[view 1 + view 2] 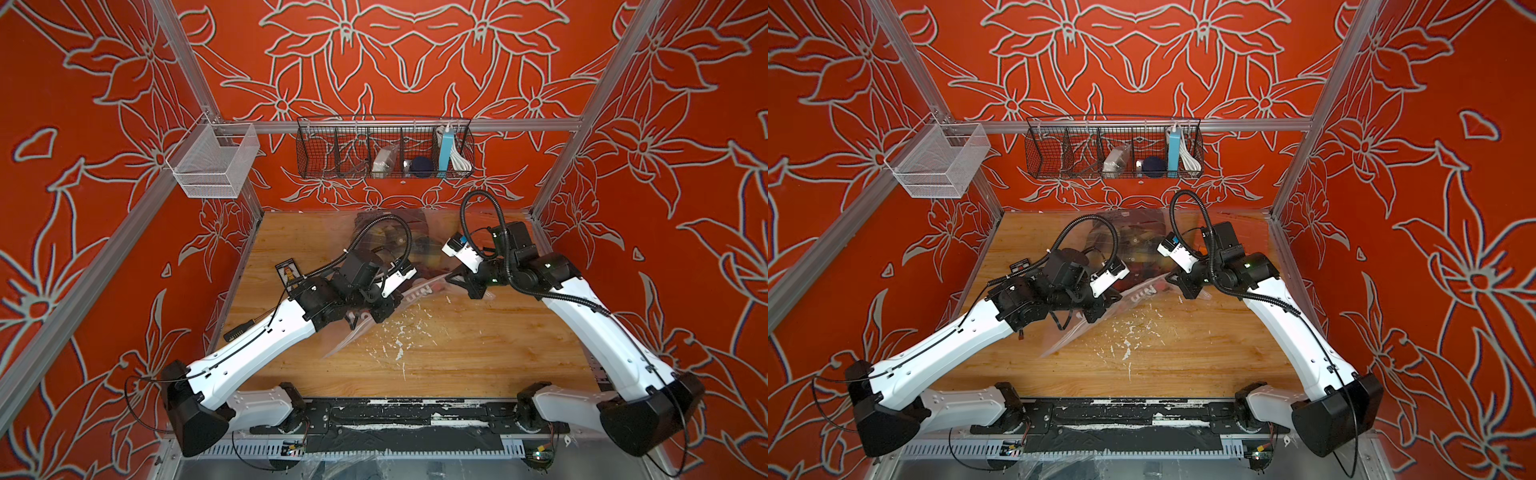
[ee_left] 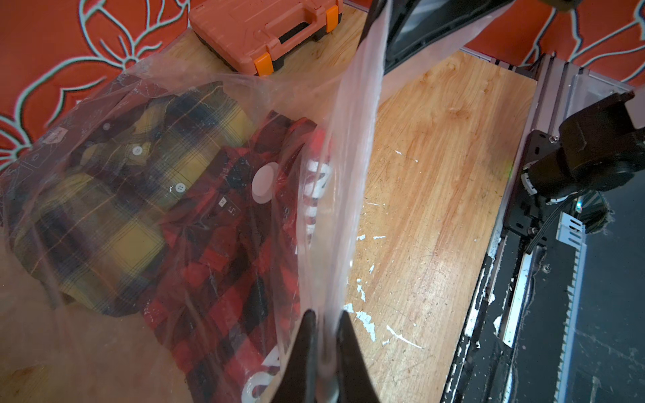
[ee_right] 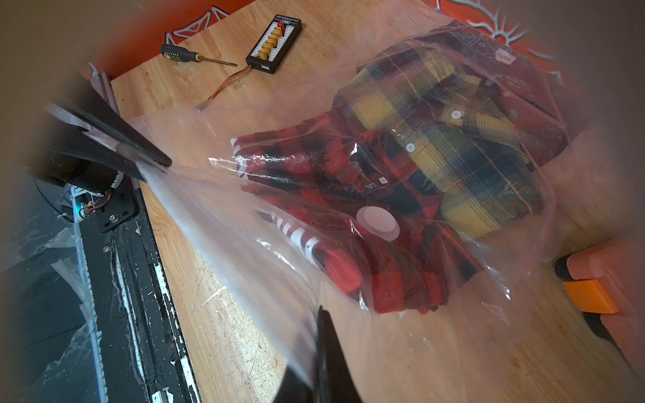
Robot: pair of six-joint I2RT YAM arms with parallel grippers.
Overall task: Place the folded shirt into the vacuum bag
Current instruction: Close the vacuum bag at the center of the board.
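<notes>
Jaws of left gripper (image 2: 324,335) and right gripper (image 3: 316,352) each pinch the vacuum bag (image 2: 352,174) at its rim, stretched between them; red plaid shirt (image 2: 227,272) and yellow plaid shirt (image 2: 115,195) lie inside.

Orange tool case (image 2: 268,31), screwdriver (image 3: 188,56) and black connector board (image 3: 274,43) lie on the wooden table (image 2: 436,174).

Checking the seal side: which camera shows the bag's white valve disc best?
Right wrist: the valve disc shows whole and close, against the red plaid shirt. Left wrist shows it slanted, a plastic fold crossing its edge. In both top views I cannot make it out.
</notes>
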